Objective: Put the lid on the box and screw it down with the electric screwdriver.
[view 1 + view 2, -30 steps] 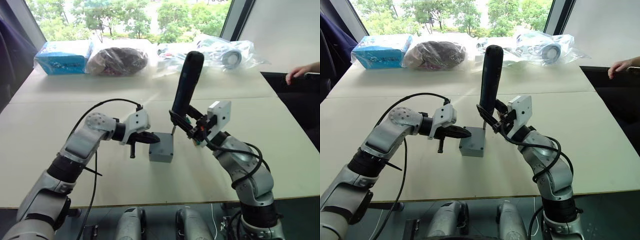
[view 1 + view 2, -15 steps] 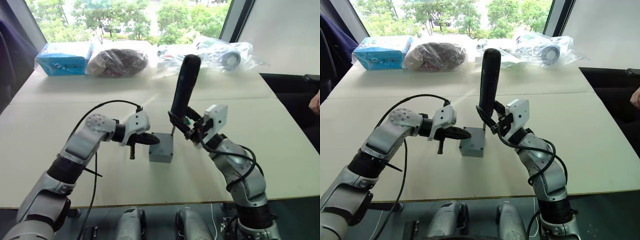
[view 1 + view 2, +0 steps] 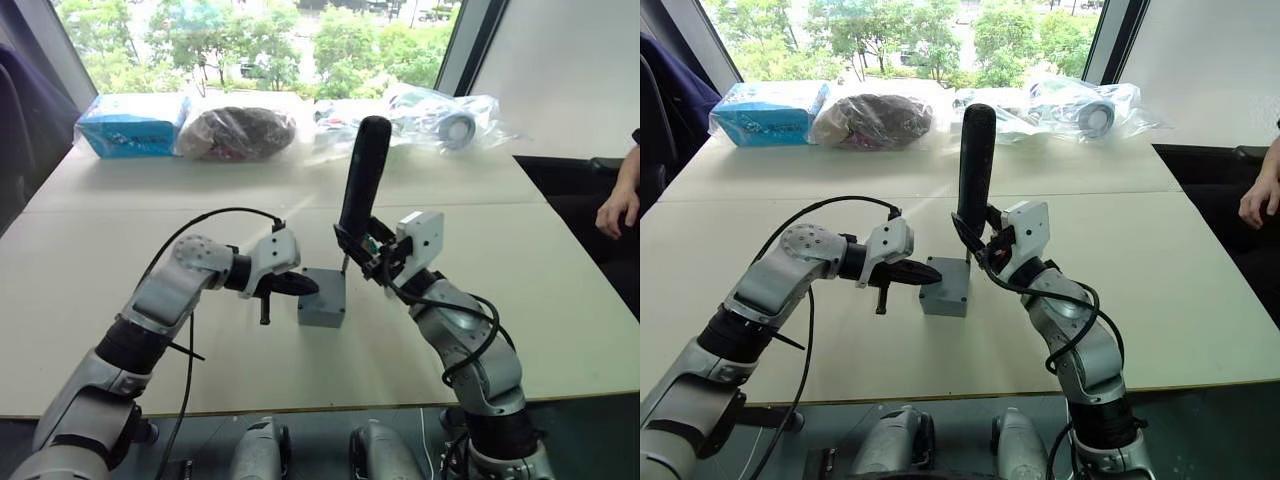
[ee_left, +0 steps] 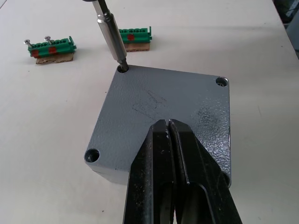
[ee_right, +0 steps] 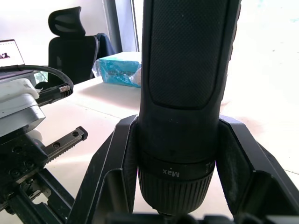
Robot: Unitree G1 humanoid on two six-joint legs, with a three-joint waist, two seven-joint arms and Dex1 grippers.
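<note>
The grey lid (image 4: 163, 107) sits flat on the box (image 3: 322, 298) in the middle of the table. My left gripper (image 3: 306, 286) is shut, its fingers (image 4: 170, 154) pressed together and resting on the lid's top near its left edge. My right gripper (image 3: 362, 250) is shut on the black electric screwdriver (image 3: 360, 180), which stands nearly upright. Its metal bit (image 4: 112, 37) sits in the screw hole at one far corner of the lid. Three other corner holes show in the left wrist view.
Two green terminal strips (image 4: 49, 46) (image 4: 135, 36) with red marks lie on the table beyond the box. A blue pack (image 3: 132, 130) and several plastic bags (image 3: 240, 128) line the far edge. A person's hand (image 3: 615, 210) hangs at the right.
My right arm has shifted slightly left with the screwdriver, which now stands more upright over the lid's corner. The person's hand moved from the table's far right to lower at the right edge.
</note>
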